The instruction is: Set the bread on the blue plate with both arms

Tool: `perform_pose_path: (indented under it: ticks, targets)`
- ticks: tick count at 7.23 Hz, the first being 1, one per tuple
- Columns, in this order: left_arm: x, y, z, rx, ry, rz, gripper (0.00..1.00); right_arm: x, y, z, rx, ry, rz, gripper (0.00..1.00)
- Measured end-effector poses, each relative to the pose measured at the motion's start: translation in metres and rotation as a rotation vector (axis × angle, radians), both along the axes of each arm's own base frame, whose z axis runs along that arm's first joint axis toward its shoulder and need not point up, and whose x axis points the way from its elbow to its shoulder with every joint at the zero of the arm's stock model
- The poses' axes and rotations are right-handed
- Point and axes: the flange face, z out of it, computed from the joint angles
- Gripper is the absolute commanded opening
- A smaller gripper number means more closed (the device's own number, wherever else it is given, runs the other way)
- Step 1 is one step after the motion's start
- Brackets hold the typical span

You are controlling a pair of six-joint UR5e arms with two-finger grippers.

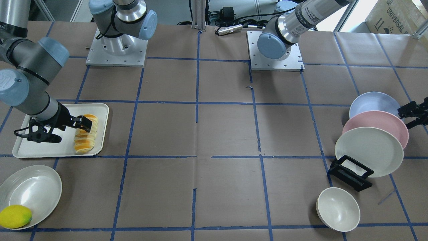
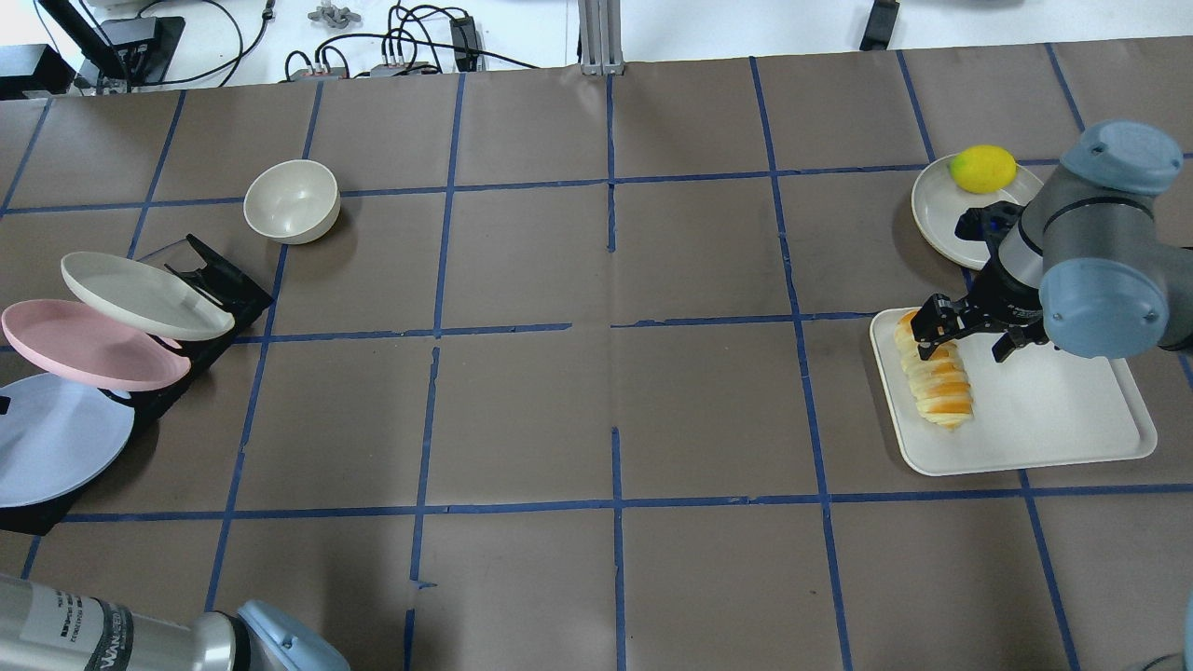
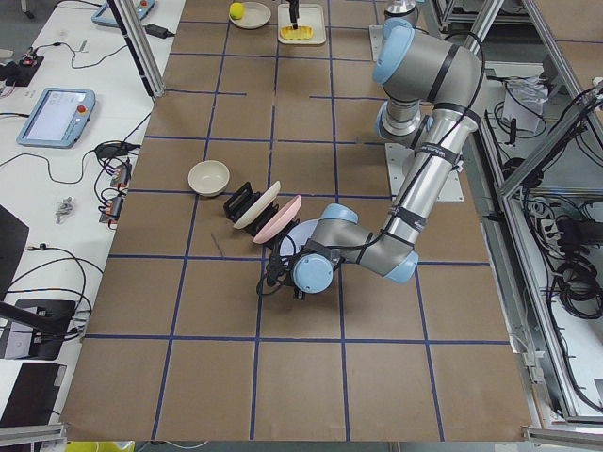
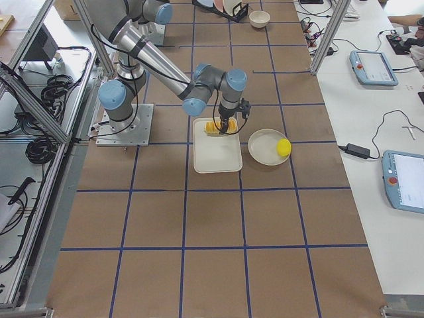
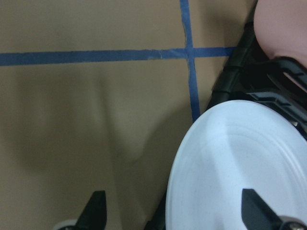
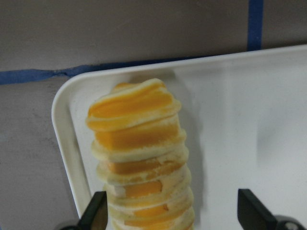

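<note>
One ridged, elongated bread (image 2: 939, 384) on a smooth white rectangular tray (image 2: 1053, 415)

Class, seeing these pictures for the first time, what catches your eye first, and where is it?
The orange-striped bread lies on a white tray at the robot's right, the right end effector open over it. At its left, a white plate, pink plate and blue plate lean in a black rack, the left end effector open at the blue one's rim. A yellow lemon sits on a dish beside the tray.
</note>
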Motion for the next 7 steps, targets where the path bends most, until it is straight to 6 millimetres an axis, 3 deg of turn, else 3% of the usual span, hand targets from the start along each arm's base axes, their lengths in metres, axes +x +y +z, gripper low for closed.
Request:
perform_pose_path:
  ticks: [2,5,7]
  targets:
    - [-0.001,-0.003,0.001,0.009,-0.007,-0.008,0.03,0.005,0.002,-0.004,-0.003,-0.003,-0.021,0.94]
    - [-0.001,-0.002,0.003,0.024,-0.02,-0.008,0.0,0.004,-0.004,-0.022,-0.013,0.0,-0.023,0.92]
    - [-0.008,0.002,0.032,0.02,-0.035,-0.005,0.0,0.014,-0.008,-0.022,-0.027,0.009,-0.02,0.93]
